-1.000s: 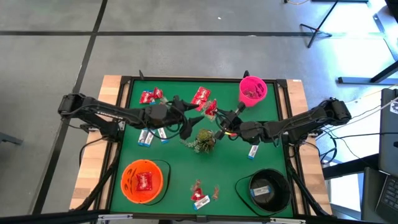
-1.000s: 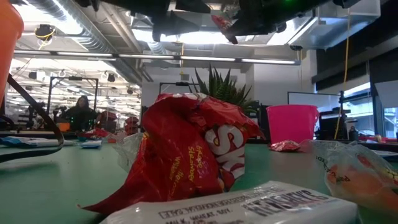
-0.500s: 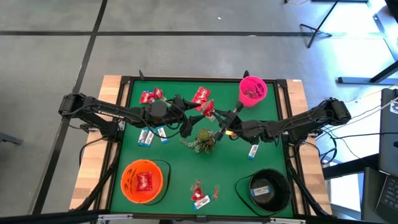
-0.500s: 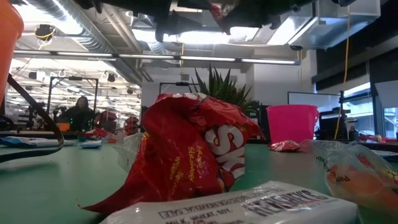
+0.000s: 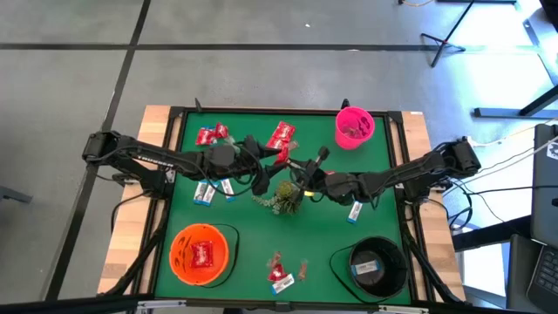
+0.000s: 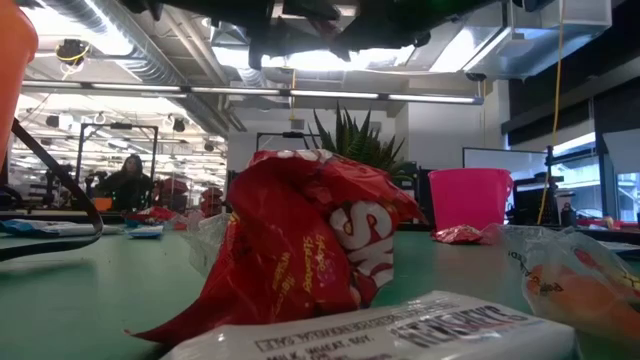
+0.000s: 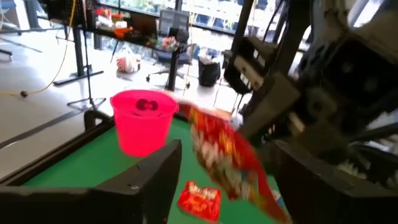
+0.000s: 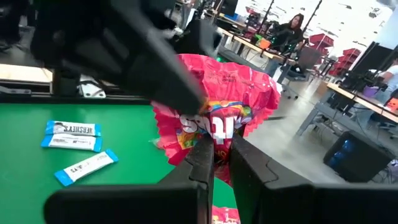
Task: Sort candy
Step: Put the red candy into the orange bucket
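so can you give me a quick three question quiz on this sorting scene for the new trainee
1. True or false: the orange bowl holds a red packet.
2. Which is shut on the raised red packet: A the left gripper, B the right gripper?
3. What colour is the bowl holding the white-and-blue packet?
Key: 1 true; 2 B; 3 black.

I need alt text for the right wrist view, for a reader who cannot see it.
The right gripper pinches a red candy packet above the green table. Three white-and-blue packets lie on the table, and a dark arm reaches in close above.
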Robot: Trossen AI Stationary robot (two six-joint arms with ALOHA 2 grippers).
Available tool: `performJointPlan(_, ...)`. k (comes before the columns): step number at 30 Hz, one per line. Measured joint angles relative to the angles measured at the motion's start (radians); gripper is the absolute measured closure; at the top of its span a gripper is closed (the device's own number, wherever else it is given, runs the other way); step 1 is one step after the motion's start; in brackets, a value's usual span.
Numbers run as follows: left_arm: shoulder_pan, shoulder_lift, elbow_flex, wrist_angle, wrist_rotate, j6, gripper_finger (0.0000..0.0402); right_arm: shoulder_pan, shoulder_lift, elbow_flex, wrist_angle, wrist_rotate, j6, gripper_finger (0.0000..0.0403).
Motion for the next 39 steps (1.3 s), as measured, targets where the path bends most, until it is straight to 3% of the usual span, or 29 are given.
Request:
performJointPlan(14,-0.010,-0.005,0.000,-0.058,-0.004,0.073,0.0388,0.001,-0.007,0.000,-0.045,0.026,-0.040,0.0346)
performJointPlan(23,-0.010,-0.048,0.000,-0.143,0.002,0.082,0.0400,0.015,-0.025,0.000,-0.049,0.088,-0.103,0.0239)
performJointPlan(30,-0.033,-0.260,0.000,-0.414,-0.006,0.081,0.0401,0.074,-0.101,0.000,-0.057,0.249,-0.181,0.0156)
performJointPlan(39,-0.246,-0.529,0.000,-0.715,0.120,-0.008,0.0401,0.108,-0.202,0.000,-0.244,0.340,-0.096,0.0142)
